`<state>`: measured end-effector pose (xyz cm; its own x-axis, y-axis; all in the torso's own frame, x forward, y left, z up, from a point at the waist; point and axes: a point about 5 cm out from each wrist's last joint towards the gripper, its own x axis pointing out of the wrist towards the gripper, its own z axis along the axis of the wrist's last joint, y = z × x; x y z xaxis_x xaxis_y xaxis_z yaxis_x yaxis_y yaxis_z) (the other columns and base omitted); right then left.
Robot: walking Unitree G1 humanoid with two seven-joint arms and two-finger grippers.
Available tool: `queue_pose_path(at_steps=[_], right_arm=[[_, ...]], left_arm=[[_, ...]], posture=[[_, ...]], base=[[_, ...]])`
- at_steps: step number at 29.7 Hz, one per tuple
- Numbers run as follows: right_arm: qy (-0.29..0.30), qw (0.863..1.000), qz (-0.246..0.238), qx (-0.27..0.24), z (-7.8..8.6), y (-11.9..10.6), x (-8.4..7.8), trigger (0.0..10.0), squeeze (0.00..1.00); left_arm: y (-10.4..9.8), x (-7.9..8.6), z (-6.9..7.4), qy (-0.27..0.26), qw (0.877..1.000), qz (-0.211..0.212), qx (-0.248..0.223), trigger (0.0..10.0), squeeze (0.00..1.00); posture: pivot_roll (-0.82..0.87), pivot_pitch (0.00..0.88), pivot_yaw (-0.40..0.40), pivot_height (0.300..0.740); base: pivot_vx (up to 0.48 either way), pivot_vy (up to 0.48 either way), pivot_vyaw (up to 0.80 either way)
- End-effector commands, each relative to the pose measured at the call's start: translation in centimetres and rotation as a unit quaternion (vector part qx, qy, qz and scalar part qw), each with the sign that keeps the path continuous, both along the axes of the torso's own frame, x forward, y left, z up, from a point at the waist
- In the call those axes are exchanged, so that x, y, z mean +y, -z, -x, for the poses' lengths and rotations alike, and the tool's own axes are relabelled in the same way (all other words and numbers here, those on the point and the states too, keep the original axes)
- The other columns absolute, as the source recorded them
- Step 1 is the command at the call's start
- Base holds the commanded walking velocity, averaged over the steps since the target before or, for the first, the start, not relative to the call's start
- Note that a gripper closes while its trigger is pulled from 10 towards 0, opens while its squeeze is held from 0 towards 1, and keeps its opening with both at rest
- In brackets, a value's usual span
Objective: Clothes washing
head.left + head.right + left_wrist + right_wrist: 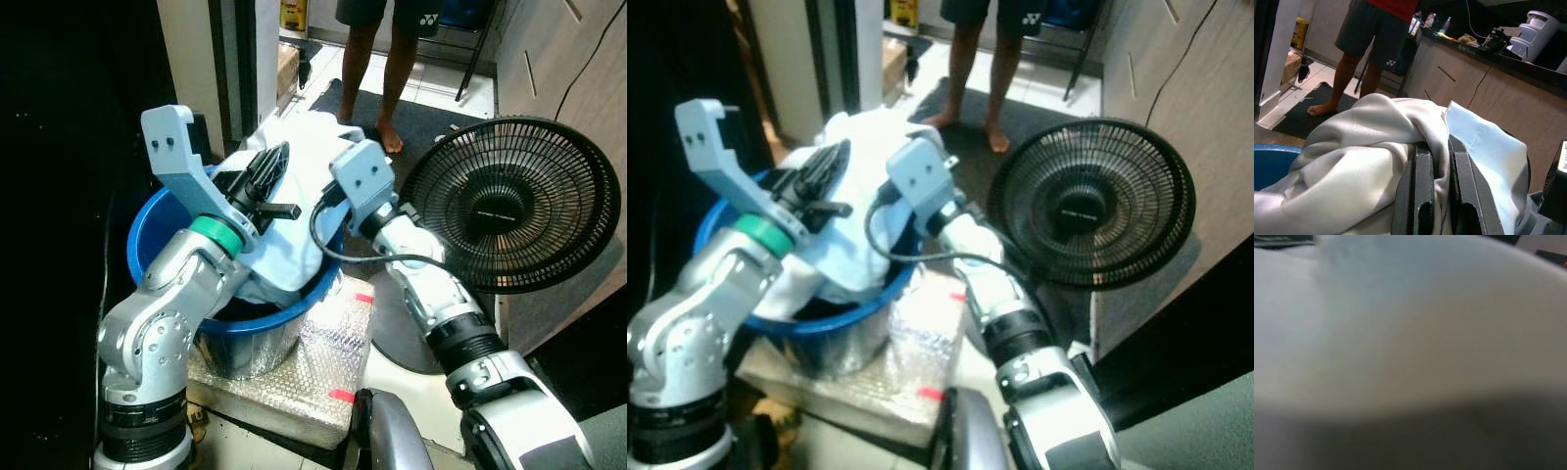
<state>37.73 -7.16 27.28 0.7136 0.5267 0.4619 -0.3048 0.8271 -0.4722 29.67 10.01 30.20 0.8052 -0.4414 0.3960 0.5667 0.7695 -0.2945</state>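
Note:
A heap of white and pale blue clothes fills a blue plastic tub in front of me. My left gripper reaches in from the tub's left side. In the left wrist view it is shut on a fold of the white cloth, pinched between the two black fingers. My right gripper presses into the heap from the right, its tip buried in the fabric. The right wrist view is a blurred close-up of white cloth.
The tub rests on a bubble-wrapped block. A black floor fan stands close at the right. A person's bare legs stand on a dark mat beyond. A dark doorway lies at the left.

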Motion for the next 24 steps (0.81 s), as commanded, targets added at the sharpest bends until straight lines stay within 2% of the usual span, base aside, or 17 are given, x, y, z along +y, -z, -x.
queue_pose_path(at_steps=[1,3,7,9,11,19,20,21,23,24], right_arm=[[0.000,1.000,-0.017,-0.010,-0.1,-0.6,0.2,10.0,0.00],[-0.013,1.000,-0.025,-0.010,-0.3,-1.3,1.5,10.0,0.00],[-0.017,0.999,-0.020,-0.025,-0.2,-2.0,2.6,10.0,0.00],[-0.017,0.999,-0.020,-0.025,-0.2,-2.0,2.6,10.0,0.00],[-0.029,0.998,-0.023,-0.049,0.2,-3.0,4.1,10.0,0.00],[-0.071,0.995,-0.037,-0.062,1.3,-3.4,6.0,10.0,0.00],[-0.095,0.993,-0.046,-0.054,1.7,-3.2,6.6,2.7,0.00],[-0.115,0.991,-0.054,-0.045,1.9,-3.0,7.1,2.4,0.00],[-0.115,0.991,-0.054,-0.045,1.9,-3.0,7.1,2.4,0.00],[-0.136,0.988,-0.066,-0.031,2.1,-2.8,7.4,0.0,0.00]], left_arm=[[-0.4,-0.4,0.2,0.012,1.000,0.002,-0.014,10.0,0.00],[-0.5,-0.4,0.2,0.012,1.000,0.002,-0.015,10.0,0.00],[-0.5,-0.5,0.2,0.010,1.000,0.002,-0.016,10.0,0.00],[-0.5,-0.5,0.2,0.010,1.000,0.002,-0.016,10.0,0.00],[-0.4,-0.4,0.3,0.005,1.000,0.002,-0.016,10.0,0.00],[-0.3,-0.2,0.5,-0.003,1.000,0.003,-0.014,10.0,0.00],[-0.3,-0.2,0.5,-0.004,1.000,0.003,-0.013,10.0,0.00],[-0.3,-0.2,0.4,-0.004,1.000,0.004,-0.013,10.0,0.00],[-0.3,-0.2,0.4,-0.004,1.000,0.004,-0.013,10.0,0.00],[-0.3,-0.2,0.4,-0.004,1.000,0.004,-0.013,10.0,0.00]], posture=[[0.08,0.149,-0.036,0.486],[0.09,0.147,-0.039,0.486],[0.10,0.145,-0.043,0.486],[0.10,0.145,-0.043,0.486],[0.11,0.142,-0.053,0.486],[0.12,0.143,-0.065,0.486],[0.12,0.143,-0.064,0.486],[0.11,0.144,-0.064,0.486],[0.11,0.144,-0.064,0.486],[0.11,0.144,-0.064,0.486]], base=[[0.000,0.000,0.00],[0.000,0.000,0.00],[0.000,0.000,0.00],[0.000,0.000,0.00],[0.000,0.000,0.00],[0.000,0.000,0.00],[0.000,0.000,0.00],[0.000,0.000,0.00],[0.000,0.000,0.00],[0.000,0.000,0.00]])
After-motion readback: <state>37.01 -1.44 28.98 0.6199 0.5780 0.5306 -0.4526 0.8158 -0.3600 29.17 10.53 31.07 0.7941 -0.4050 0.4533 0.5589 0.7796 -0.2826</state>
